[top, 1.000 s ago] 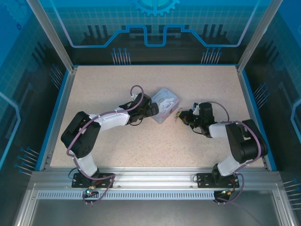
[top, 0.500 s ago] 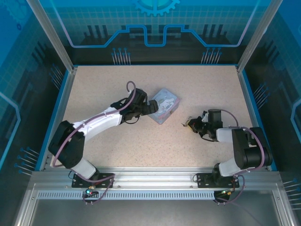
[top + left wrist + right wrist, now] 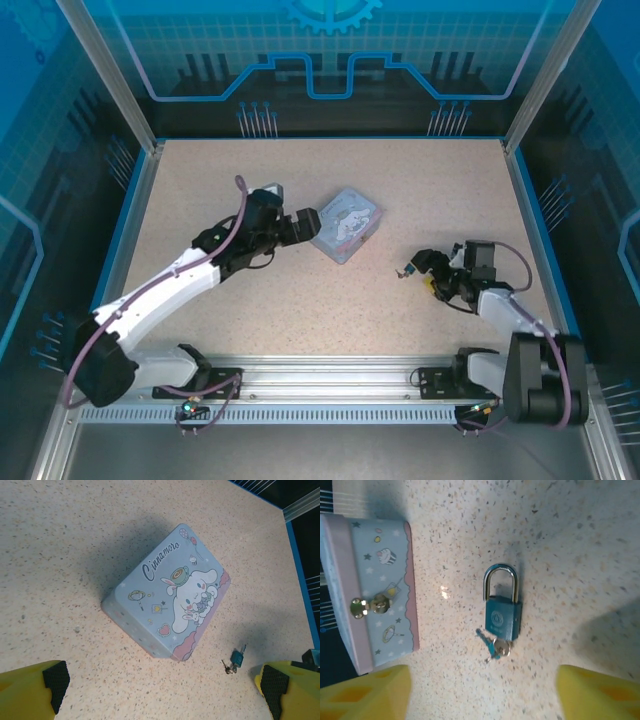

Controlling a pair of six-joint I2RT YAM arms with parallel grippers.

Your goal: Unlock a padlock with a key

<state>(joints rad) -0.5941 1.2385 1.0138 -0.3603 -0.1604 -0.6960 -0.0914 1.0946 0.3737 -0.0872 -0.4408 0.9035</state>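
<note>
Top view, left of centre: left gripper (image 3: 303, 224), claw spread wide, nothing held, tips just beside a pale blue cartoon tin (image 3: 346, 224) lying flat on the speckled table (image 3: 250, 170). Right of tin, well apart from it: padlock (image 3: 404, 272), a tiny dark speck on the table, right gripper (image 3: 424, 266) just beside it on the right. Left wrist view: yellow fingers (image 3: 30, 690) at the lower corners, far apart; tin at frame centre; padlock at lower right, small teal body, key (image 3: 229, 667) touching its lower left end. Right wrist view, left to right: tin edge at the left side, padlock at frame centre, flat on the table and apart from the tin. Teal-blue squarish body with round embossed mark, silver U shackle (image 3: 501, 582) pointing to frame top, left leg out of the body, looks open. Key at the body's bottom end, small, silvery, with a teal bit beside it; cannot tell if inserted. Yellow fingers (image 3: 365, 692) at the lower corners, claw apart, touching neither padlock nor key.
</note>
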